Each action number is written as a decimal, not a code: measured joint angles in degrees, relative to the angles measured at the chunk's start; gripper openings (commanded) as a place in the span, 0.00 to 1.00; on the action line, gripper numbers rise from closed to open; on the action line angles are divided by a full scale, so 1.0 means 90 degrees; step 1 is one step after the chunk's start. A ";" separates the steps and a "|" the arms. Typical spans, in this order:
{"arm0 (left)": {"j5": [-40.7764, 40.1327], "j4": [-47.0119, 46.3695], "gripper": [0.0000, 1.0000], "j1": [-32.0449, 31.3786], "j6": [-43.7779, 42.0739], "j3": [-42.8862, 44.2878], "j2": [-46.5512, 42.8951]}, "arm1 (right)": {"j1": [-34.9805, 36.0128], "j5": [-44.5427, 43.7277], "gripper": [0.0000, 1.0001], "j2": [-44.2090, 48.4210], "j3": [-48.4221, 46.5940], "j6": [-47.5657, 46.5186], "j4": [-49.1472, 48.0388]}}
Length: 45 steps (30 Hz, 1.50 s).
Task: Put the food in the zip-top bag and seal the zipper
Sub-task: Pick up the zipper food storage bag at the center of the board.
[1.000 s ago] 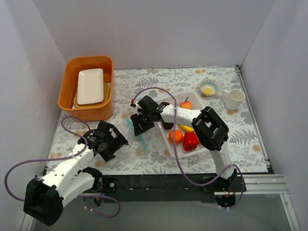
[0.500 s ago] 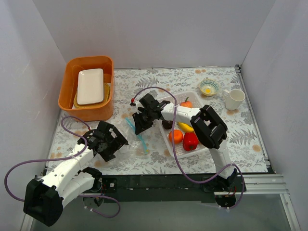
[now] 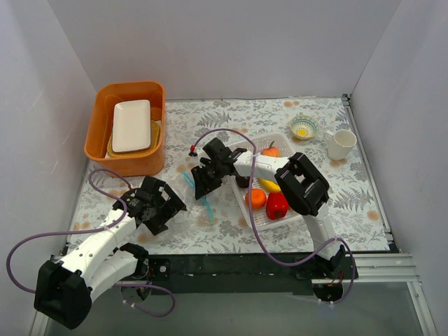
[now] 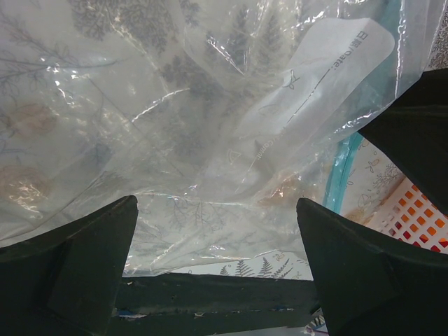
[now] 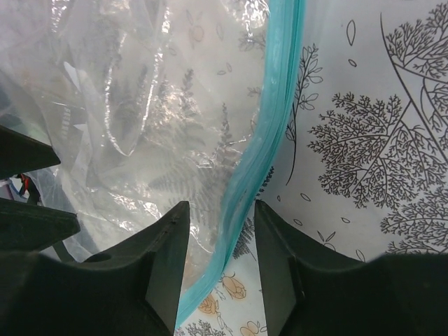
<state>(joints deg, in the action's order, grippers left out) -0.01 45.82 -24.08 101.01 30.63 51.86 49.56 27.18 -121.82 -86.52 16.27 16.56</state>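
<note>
The clear zip-top bag [image 3: 190, 201] lies crumpled on the patterned table between my two grippers. Its light blue zipper [image 5: 271, 126] runs between the fingers of my right gripper [image 5: 221, 206], whose jaws stand apart on either side of the strip without pinching it. My left gripper [image 4: 215, 210] is wide open at the bag's other end, with the bag's plastic [image 4: 210, 119] just ahead of its fingertips. The food sits in the white basket [image 3: 260, 218]: an orange [image 3: 255, 198], a red pepper-like piece [image 3: 277, 206], a yellow piece [image 3: 271, 186] and an orange-red piece with a stem.
An orange bin [image 3: 129, 164] with a white plate stands at the back left. A small patterned bowl [image 3: 303, 127] and a white mug [image 3: 341, 143] are at the back right. Grey walls enclose the table on three sides.
My right gripper has shifted slightly left over the bag's mouth. The left arm and the food have not moved.
</note>
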 measured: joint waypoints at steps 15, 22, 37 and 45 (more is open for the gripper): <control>0.0002 -0.0097 0.98 0.0000 -0.0007 0.0000 -0.0046 | -0.0007 0.0180 0.01 -0.0068 0.0245 0.0080 -0.0221; 0.0002 -0.0151 0.98 0.0000 -0.0051 0.0017 -0.0189 | -0.0085 -0.0274 0.01 0.0838 0.1073 0.0325 -0.0442; -0.0325 -0.0163 0.98 0.0255 0.0049 0.0151 0.0542 | -0.0197 -0.1688 0.01 0.2900 0.2118 0.0707 -0.0675; -0.0427 -0.0148 0.98 0.0544 0.0024 0.0170 0.0369 | -0.0216 -0.1909 0.01 0.3135 0.2305 0.0838 -0.0673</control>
<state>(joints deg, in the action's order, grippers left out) -3.86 44.49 -19.18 101.23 32.16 55.18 47.62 10.00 -93.60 -65.78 23.81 10.50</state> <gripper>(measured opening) 0.982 0.029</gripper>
